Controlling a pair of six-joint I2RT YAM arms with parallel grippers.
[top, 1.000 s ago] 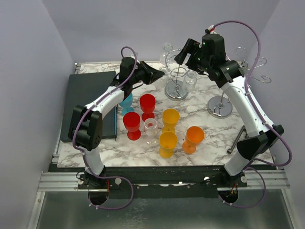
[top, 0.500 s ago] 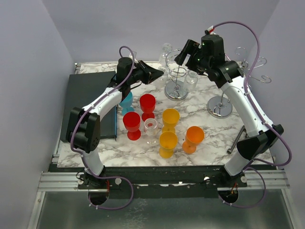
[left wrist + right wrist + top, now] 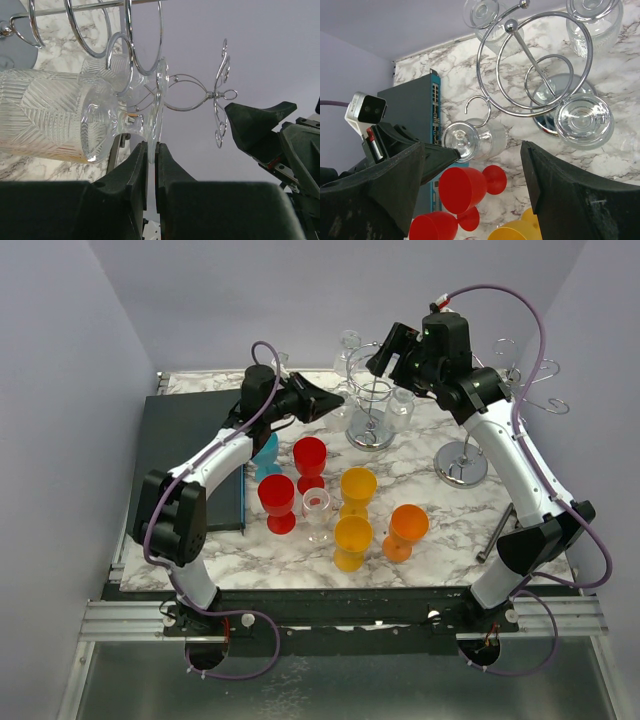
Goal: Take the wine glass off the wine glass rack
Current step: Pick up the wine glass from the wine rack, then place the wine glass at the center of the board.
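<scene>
I saw left claw (image 3: 151,150) clamped on wine glass (image 3: 60,115) foot, stem upright, bowl down, beside rack (image 3: 370,432); right claw (image 3: 472,150) apart.

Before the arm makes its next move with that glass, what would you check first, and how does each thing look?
1. Grip: left tool shut on the foot of the wine glass: ok.
2. Glass free of the rack and its wire hooks: cannot tell; rings overlap the stem in the left wrist view.
3. Other arm: right tool open, holding nothing: ok.
4. Neighbouring hanging glass seated in its ring: ok.
5. Clear way out: cannot tell; red cups stand close by.
</scene>
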